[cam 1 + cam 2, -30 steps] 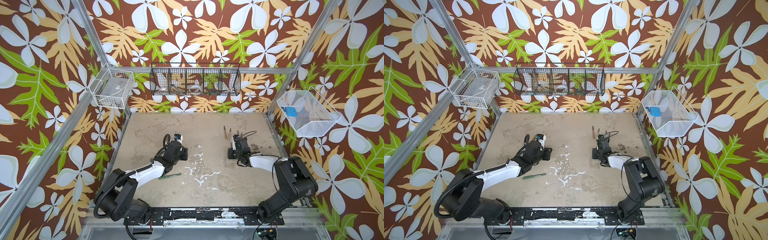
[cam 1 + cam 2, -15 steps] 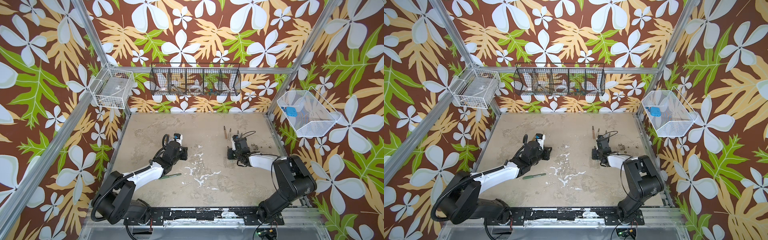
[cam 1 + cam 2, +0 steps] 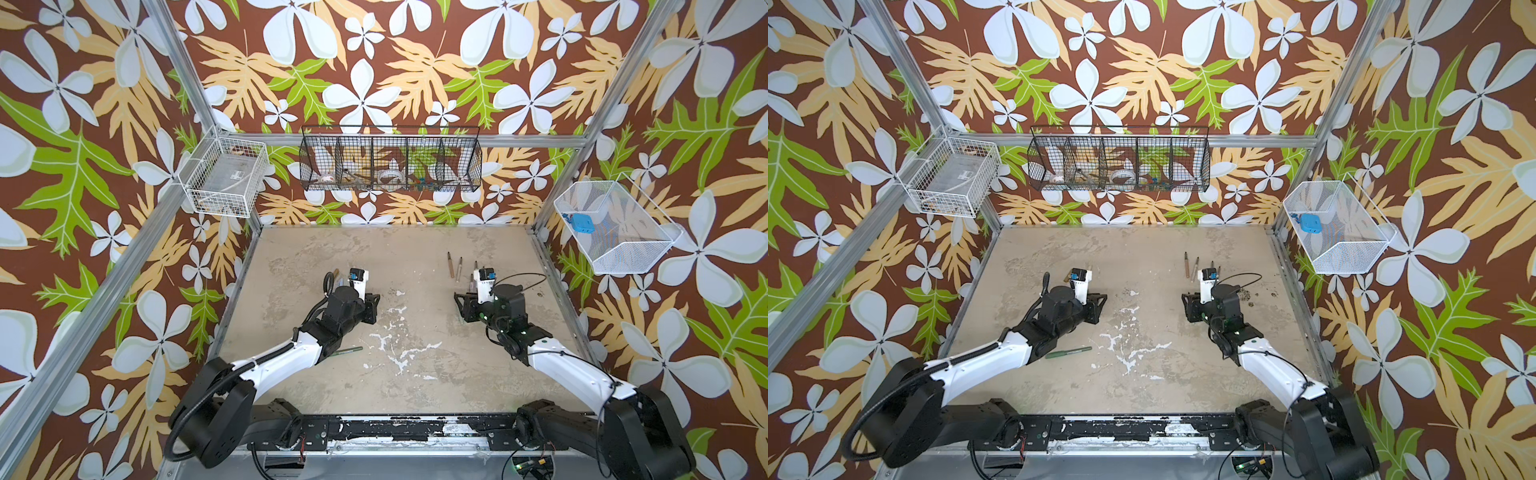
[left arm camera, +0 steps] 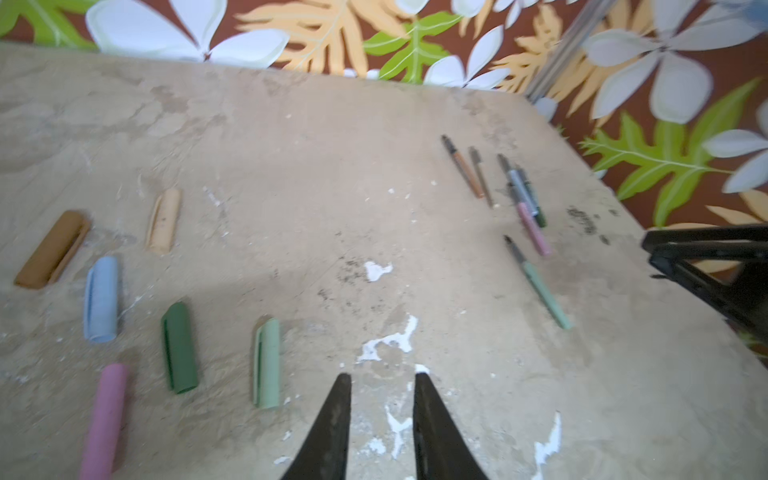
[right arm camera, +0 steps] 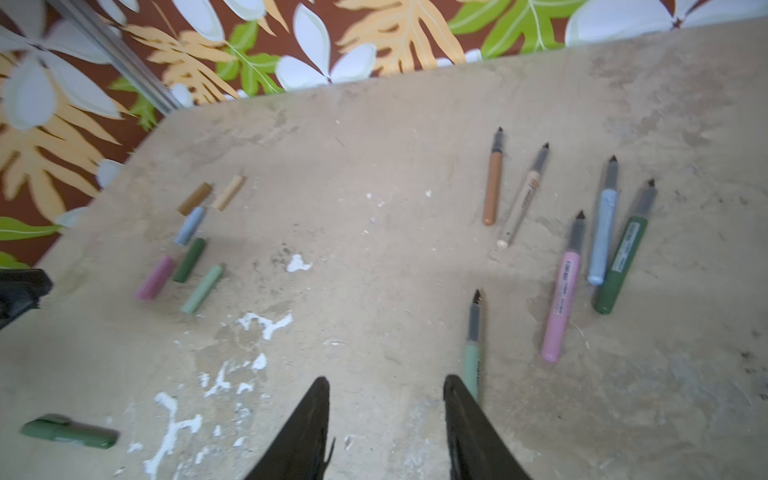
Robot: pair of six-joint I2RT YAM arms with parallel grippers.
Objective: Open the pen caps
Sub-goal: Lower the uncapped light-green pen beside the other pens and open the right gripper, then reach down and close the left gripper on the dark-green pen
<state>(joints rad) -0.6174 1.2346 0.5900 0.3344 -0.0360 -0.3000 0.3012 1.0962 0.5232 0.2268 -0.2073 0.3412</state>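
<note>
Several loose pen caps lie in a cluster in the left wrist view: brown [image 4: 52, 249], beige [image 4: 164, 220], light blue [image 4: 101, 298], dark green [image 4: 179, 348], light green [image 4: 267, 363] and pink [image 4: 104, 419]. Several uncapped pens lie in the right wrist view, among them brown [image 5: 493, 183], pink [image 5: 563, 299] and a light green pen [image 5: 473, 345] beside my right finger. One dark green pen [image 5: 68, 432] still wears its cap and lies by the left arm [image 3: 348, 351]. My left gripper [image 4: 382, 376] is narrowly open and empty. My right gripper [image 5: 386, 380] is open over bare table.
White paint flecks [image 3: 399, 345] mark the middle of the table. A black wire basket [image 3: 390, 160] hangs on the back wall. White wire baskets hang at the left [image 3: 226, 180] and right [image 3: 615, 226]. Metal frame posts stand at the table corners.
My right gripper's jaws have spread apart from shut. The left arm has shifted slightly; its jaws are almost unchanged.
</note>
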